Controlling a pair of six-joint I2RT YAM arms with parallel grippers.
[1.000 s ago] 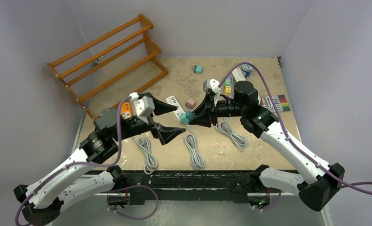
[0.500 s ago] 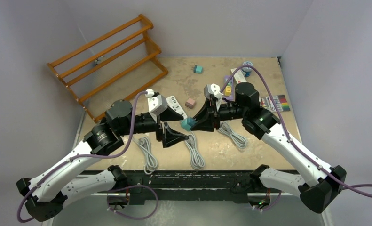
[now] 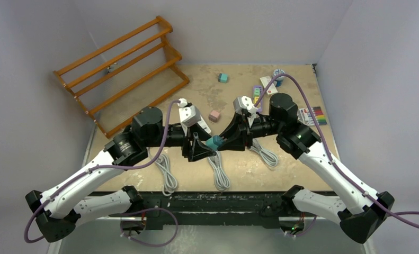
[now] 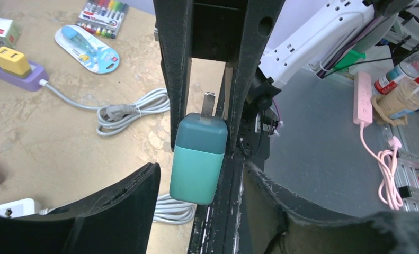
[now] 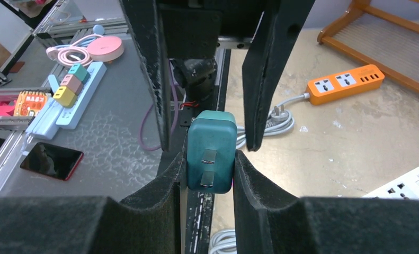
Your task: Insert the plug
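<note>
Teal plug gripped by right end effector, left end effector open around it

- My left arm swings in from the left toward the middle of the table, its elbow pushed further forward than a second ago.
- My left gripper turns from its tilted pose to point straight across at my right gripper.
- A second ago it stood apart from the teal plug; now its fingers flank the plug's body.
- Its jaws draw in from their wide spread, with a gap left on each side.
- My right gripper carries the plug slightly toward the near edge.
</note>
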